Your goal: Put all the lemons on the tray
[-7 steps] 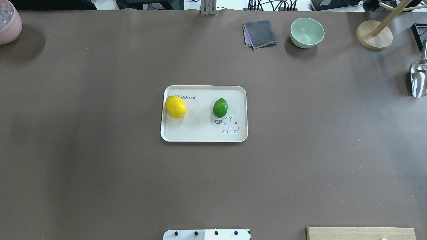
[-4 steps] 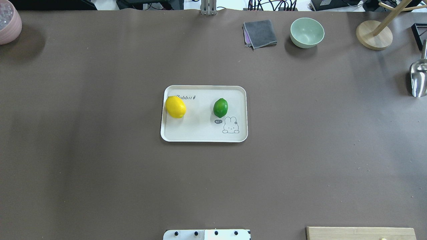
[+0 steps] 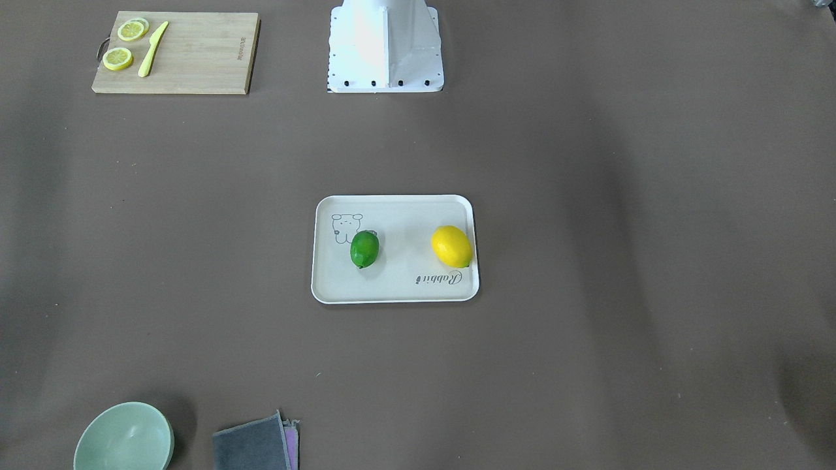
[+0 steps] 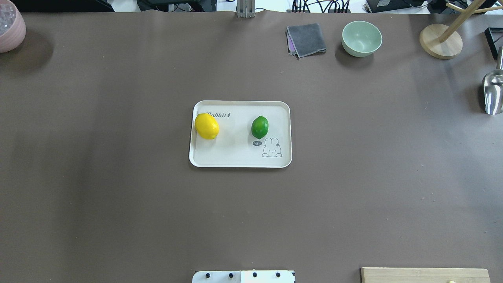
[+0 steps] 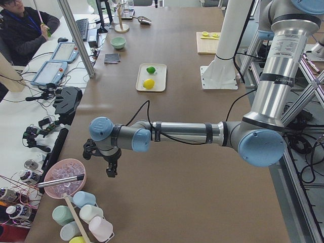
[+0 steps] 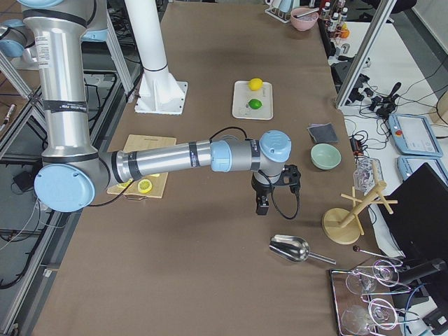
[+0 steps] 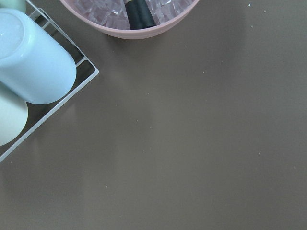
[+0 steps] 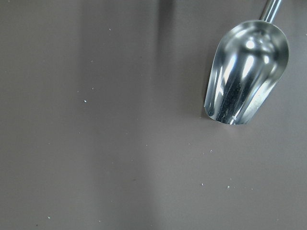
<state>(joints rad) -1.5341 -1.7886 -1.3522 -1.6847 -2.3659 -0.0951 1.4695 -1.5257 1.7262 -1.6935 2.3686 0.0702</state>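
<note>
The yellow lemon (image 4: 206,125) and the green lemon (image 4: 259,126) both lie on the off-white tray (image 4: 239,159) at the table's middle. The yellow one is at the tray's left end, the green one right of centre by the rabbit drawing. The front-facing view shows the same yellow lemon (image 3: 451,246), green lemon (image 3: 364,249) and tray (image 3: 392,290). My left gripper (image 5: 110,171) hangs far off at the table's left end. My right gripper (image 6: 262,206) hangs at the right end. I cannot tell whether either is open or shut.
A wooden cutting board (image 3: 196,59) with lemon slices and a knife sits near the robot's base. A green bowl (image 4: 361,38) and grey cloth (image 4: 306,39) are at the back, right of centre; a wooden stand (image 4: 440,41) and metal scoop (image 4: 493,92) are at the far right. A pink ice bowl (image 4: 10,25) is at the far left.
</note>
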